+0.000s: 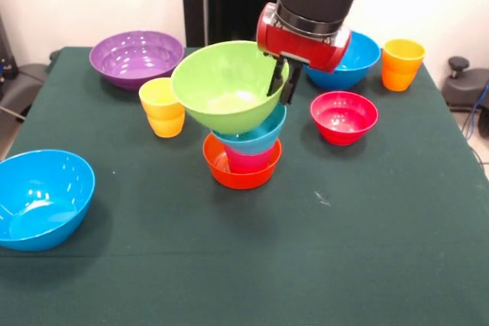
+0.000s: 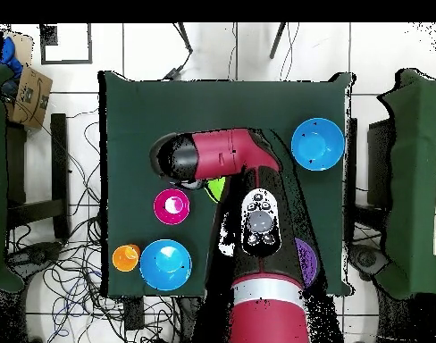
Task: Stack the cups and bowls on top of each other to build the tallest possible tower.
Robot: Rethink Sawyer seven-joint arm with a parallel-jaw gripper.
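Note:
The tower stands mid-table: an orange bowl (image 1: 241,172) as base, a red-pink cup (image 1: 248,161) in it, and a light blue bowl (image 1: 258,137) on the cup. A lime green bowl (image 1: 228,85) sits tilted on top; a sliver of it shows in the overhead view (image 2: 216,188). My gripper (image 1: 280,83) is shut on the green bowl's right rim, one finger inside and one outside. In the overhead view the arm (image 2: 226,154) hides most of the tower. A yellow cup (image 1: 162,107) stands just left of the tower.
A purple bowl (image 1: 136,57) (image 2: 305,259) sits at the far left. One blue bowl (image 1: 42,196) (image 2: 317,144) is at the near left, another (image 1: 353,59) (image 2: 165,264) behind the gripper. A red bowl (image 1: 344,116) (image 2: 171,206) and an orange cup (image 1: 402,64) (image 2: 126,258) stand at the right.

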